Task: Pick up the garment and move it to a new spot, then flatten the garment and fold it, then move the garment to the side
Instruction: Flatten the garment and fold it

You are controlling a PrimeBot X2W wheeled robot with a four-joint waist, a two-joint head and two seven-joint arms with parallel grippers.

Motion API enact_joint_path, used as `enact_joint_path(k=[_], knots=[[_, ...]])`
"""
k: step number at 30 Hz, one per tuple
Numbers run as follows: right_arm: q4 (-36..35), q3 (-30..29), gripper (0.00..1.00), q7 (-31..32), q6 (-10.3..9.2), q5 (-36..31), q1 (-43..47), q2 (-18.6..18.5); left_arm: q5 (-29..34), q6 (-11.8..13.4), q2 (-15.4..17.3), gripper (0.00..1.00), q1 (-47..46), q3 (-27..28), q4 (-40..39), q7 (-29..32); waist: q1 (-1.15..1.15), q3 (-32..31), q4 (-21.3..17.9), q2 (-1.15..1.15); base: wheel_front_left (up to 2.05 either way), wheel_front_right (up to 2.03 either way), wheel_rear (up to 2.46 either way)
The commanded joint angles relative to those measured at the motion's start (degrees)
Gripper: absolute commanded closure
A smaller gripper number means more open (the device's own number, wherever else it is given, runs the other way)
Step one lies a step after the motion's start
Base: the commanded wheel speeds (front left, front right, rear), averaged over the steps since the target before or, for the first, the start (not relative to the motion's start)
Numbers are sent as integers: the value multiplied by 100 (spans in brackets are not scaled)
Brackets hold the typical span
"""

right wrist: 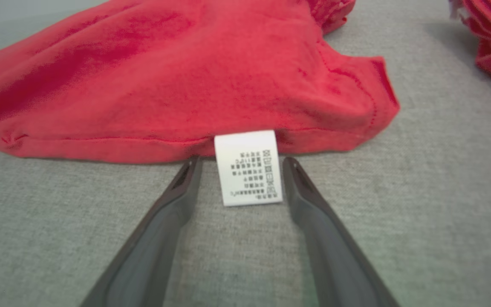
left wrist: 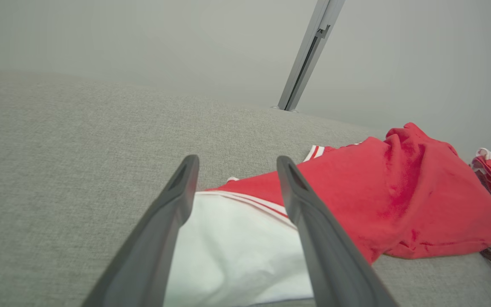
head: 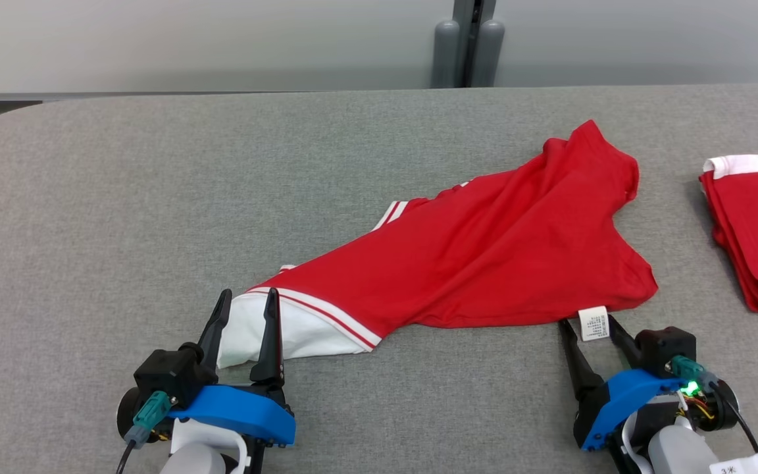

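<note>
Across the grey tabletop (head: 122,197), near centre: red garment (head: 484,257), lying rumpled, long axis running from near left to far right. Its white end (head: 300,332), edged with red and white stripes, sits nearest the robot's left; the red body bunches up toward the far right.

Second red pile (head: 757,237), white-trimmed, at the right edge, well apart from the garment.

Left gripper (head: 247,294): low at the near left, fingers (left wrist: 173,213) spread wide, one each side of the white end. Cloth lies between them, nothing clamped. Cannot tell whether the tips touch the cloth.

Right gripper (head: 585,322): low at the garment's near-right hem, fingers (right wrist: 177,200) wide, tips just at the hem edge, holding nothing.

White care label (right wrist: 249,168) sticks out from the hem onto the tabletop, between the right fingers.
</note>
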Motion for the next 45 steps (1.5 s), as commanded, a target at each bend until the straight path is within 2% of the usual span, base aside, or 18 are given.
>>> enact_joint_path(k=[1,2,3,5,6,7,13,22,23,25,26,27,45], knots=[[149,41,0,63,0,16,-100,-41,19,15,5,0,-82,18,13,-28,0,48,65,0,0,0,0],[266,79,6,101,0,-11,-146,-75,19,11,0,0,-99,18,16,-28,0,63,97,0,0,0,0],[360,96,49,105,0,-28,-162,-75,19,10,-2,0,-111,20,19,-29,0,75,124,0,0,0,0],[466,108,75,30,0,38,-192,-54,12,16,-2,0,-123,47,21,-31,0,86,151,0,0,0,0],[495,120,100,-6,1,43,-211,-48,9,16,4,0,-122,58,16,-32,0,89,154,0,0,0,0],[499,129,100,-47,1,48,-213,-43,8,22,8,0,-115,70,8,-33,0,91,152,0,0,0,0],[117,167,100,-122,0,55,-4,-26,18,32,27,0,-45,101,-17,-32,0,61,28,0,0,0,0],[-1109,66,100,175,0,141,683,10,21,19,47,0,-15,136,-46,-35,0,42,-250,0,0,0,0],[-1208,56,91,196,0,161,735,17,23,13,48,0,-18,134,-43,-35,0,45,-265,0,0,0,0],[-1383,-6,61,207,0,97,785,19,28,5,50,0,-31,129,-34,-35,0,52,-280,0,0,0,0],[-1452,-38,35,198,0,125,782,21,30,1,48,0,-45,122,-29,-35,0,55,-279,0,0,0,0],[-1499,-59,0,207,0,164,781,25,33,-4,44,0,-66,116,-28,-35,0,59,-273,0,0,0,0],[-1815,-131,0,251,0,388,614,32,52,20,52,0,-94,149,-82,-37,0,126,37,0,0,0,0]])
